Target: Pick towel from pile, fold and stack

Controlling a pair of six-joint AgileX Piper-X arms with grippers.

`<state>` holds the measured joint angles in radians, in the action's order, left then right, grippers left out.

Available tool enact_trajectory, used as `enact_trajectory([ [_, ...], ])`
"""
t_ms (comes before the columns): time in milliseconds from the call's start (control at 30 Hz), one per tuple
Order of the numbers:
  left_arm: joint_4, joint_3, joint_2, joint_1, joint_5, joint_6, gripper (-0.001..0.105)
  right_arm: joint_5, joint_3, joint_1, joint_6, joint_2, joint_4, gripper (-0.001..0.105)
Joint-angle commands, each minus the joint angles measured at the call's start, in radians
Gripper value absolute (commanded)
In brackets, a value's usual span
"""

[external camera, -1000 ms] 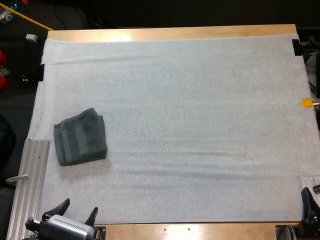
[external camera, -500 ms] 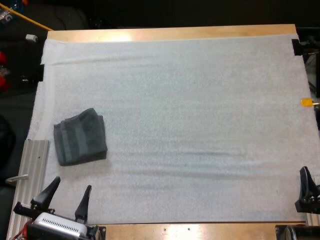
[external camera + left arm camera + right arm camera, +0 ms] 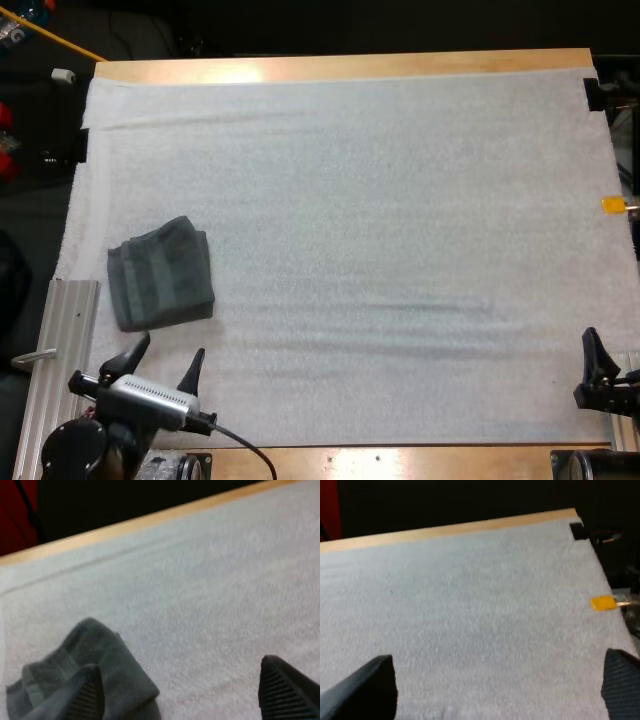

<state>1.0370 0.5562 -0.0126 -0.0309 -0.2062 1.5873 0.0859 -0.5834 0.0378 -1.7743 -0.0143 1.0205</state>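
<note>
A folded dark grey-green towel (image 3: 161, 273) lies on the left side of the white mat (image 3: 380, 230). My left gripper (image 3: 163, 360) hovers just in front of it near the mat's front edge, fingers apart and holding nothing. In the left wrist view the towel (image 3: 85, 670) sits just beyond my open left gripper (image 3: 177, 692), behind one finger (image 3: 85, 695). My right gripper (image 3: 497, 687) stands open over bare mat, and in the high view one of its fingers (image 3: 595, 358) pokes in at the front right corner.
A ribbed metal rail (image 3: 55, 370) runs along the mat's left front side. The wooden table edge (image 3: 340, 66) borders the far side, with dark space beyond. The mat's middle and right are bare.
My left gripper has moved forward and to the right, closer to the folded towel. The right gripper has edged forward onto the mat's corner. The towel has not moved.
</note>
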Motion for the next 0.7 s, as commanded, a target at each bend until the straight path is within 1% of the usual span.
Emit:
enact_trajectory([
  [0,-0.009,-0.010,-0.135,-0.001,0.008,0.000,0.062,0.001,0.008,0.004,-0.003,-0.038,0.004,0.081],
  [100,-0.006,-0.035,-0.135,-0.001,0.008,0.003,0.062,0.001,0.043,0.004,-0.003,-0.038,0.012,0.081],
  [200,-0.008,-0.035,-0.135,-0.001,0.008,0.006,0.062,0.001,0.066,0.004,0.006,-0.038,-0.007,0.081],
  [667,-0.008,-0.035,-0.135,-0.001,0.008,0.006,0.062,0.001,0.066,0.004,0.006,-0.037,-0.007,0.081],
])
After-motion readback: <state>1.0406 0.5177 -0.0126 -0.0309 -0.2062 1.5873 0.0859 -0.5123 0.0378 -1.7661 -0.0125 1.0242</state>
